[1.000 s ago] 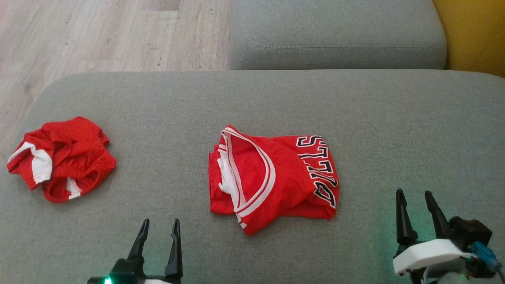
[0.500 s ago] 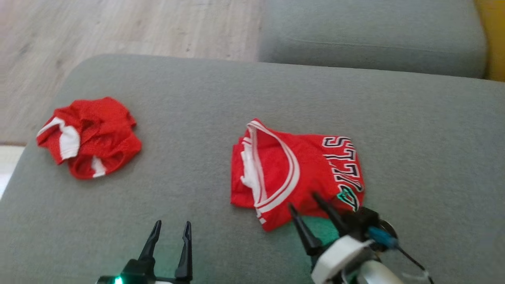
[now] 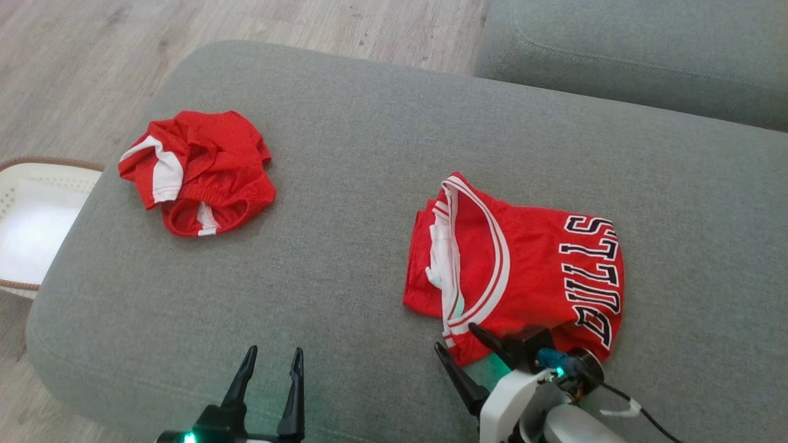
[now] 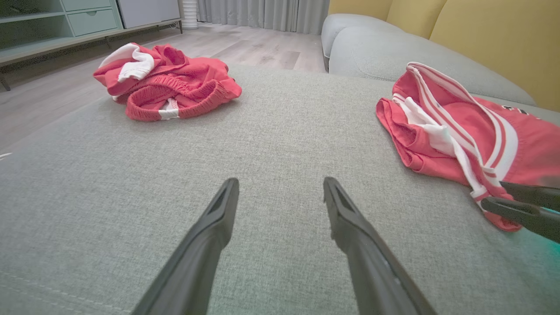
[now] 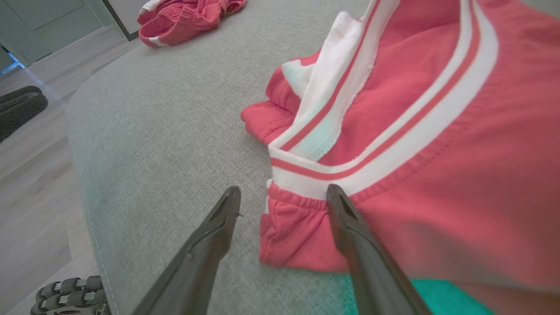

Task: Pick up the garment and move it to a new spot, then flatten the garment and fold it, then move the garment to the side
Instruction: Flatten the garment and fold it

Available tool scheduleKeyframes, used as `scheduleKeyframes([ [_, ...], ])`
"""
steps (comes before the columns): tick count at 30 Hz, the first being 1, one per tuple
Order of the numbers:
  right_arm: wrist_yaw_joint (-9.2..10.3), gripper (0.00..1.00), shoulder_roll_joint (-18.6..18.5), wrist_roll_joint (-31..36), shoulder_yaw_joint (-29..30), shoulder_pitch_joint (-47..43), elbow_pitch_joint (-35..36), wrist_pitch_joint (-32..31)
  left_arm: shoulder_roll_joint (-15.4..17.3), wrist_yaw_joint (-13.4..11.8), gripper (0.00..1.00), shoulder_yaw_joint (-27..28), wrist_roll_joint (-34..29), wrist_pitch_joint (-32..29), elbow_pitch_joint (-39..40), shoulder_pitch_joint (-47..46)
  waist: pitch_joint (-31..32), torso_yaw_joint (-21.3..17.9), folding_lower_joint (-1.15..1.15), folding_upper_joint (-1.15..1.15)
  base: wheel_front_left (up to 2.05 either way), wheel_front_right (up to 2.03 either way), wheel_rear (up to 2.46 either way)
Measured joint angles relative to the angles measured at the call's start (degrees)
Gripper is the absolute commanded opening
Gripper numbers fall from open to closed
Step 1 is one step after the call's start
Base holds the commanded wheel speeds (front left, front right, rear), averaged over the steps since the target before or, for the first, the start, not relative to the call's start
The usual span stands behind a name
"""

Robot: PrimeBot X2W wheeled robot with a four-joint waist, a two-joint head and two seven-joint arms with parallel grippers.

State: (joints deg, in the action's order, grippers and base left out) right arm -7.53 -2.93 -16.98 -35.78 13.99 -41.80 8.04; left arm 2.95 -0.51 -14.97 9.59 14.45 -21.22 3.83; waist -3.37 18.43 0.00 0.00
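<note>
Red folded basketball jersey with white-striped trim and black lettering [image 3: 523,271] [image 4: 525,144] [image 5: 437,175]: lying flat on the right half of the grey fabric sofa cushion [image 3: 345,277], striped neckline uppermost, lettering along the end nearest the cushion's right side.
Right gripper [image 3: 455,336] [image 5: 283,189] [image 4: 493,193]: long dark fingers spread, at the cushion's near edge, straddling the jersey's near-left corner; one finger in front of the red hem, the other over bare cushion; contact with the cloth not discernible.
Left gripper [image 3: 274,352] [image 4: 281,181]: fingers spread with nothing between them, low over the cushion's near edge, left of centre, well apart from both garments.
Red crumpled shorts with white panels [image 3: 203,172] [image 4: 175,87] [image 5: 188,17]: bunched on the cushion's far-left part.
White perforated basket with brown rim [image 3: 37,215]: on the floor just beside the cushion's left end.
Pale wooden floor [image 3: 61,61]: beyond the cushion's far-left corner.
Second grey cushion [image 3: 646,55]: just behind the cushion's far-right edge.
</note>
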Motion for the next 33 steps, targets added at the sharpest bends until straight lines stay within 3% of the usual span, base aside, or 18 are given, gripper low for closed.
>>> scheduleKeyframes([
  [2,0.00,1.00,0.00,0.27,-0.10,0.64,-1.11,-0.01,0.00,-0.01,1.00,-0.10,0.02,0.00,0.03,-0.05,-0.33,0.32,0.00,0.00,0.00,0.00,0.00],
  [5,0.00,0.13,0.02,0.41,-0.30,1.72,-2.45,-0.09,0.00,-0.08,1.00,-0.16,0.51,0.00,0.11,-0.08,-0.49,0.32,0.00,0.00,0.00,0.00,0.00],
  [6,0.00,0.00,0.00,0.32,-0.27,2.17,-3.03,-0.23,0.00,-0.08,1.00,-0.15,0.54,0.00,0.11,-0.08,-0.54,0.17,0.00,0.00,0.00,0.00,0.00],
  [11,0.00,0.00,-0.13,-2.45,-1.62,2.22,-2.16,1.64,0.00,-0.08,1.00,-0.16,0.54,0.00,0.23,-0.40,-0.97,-0.19,0.00,0.00,0.00,0.00,0.00],
  [18,0.00,0.00,-0.57,-9.39,-6.87,7.13,4.35,3.92,0.00,-0.03,1.00,-1.05,0.53,0.00,0.75,-1.68,-1.06,0.54,0.00,0.00,0.00,0.00,0.00],
  [23,0.00,0.00,-0.58,-11.60,-8.73,11.83,2.59,2.91,-0.01,0.09,1.00,-1.78,0.48,0.00,0.56,-1.82,-0.91,2.23,0.00,0.00,0.00,0.00,0.00],
  [24,0.00,0.39,-0.58,-12.37,-8.94,11.91,1.54,2.25,0.00,0.09,1.00,-1.78,0.45,0.00,0.45,-1.87,-0.88,2.60,0.00,0.00,0.00,0.00,0.00],
  [25,0.00,1.00,-0.60,-13.22,-9.28,11.88,0.57,1.79,0.00,0.09,1.00,-1.78,0.45,0.00,0.25,-1.87,-0.85,2.89,0.00,0.00,0.00,0.00,0.00],
  [33,0.00,1.00,-0.59,-13.26,-7.39,11.80,-3.33,4.43,0.00,0.03,1.00,-0.43,0.43,0.00,-0.27,-2.27,-0.35,1.22,0.00,0.00,0.00,0.00,0.00],
])
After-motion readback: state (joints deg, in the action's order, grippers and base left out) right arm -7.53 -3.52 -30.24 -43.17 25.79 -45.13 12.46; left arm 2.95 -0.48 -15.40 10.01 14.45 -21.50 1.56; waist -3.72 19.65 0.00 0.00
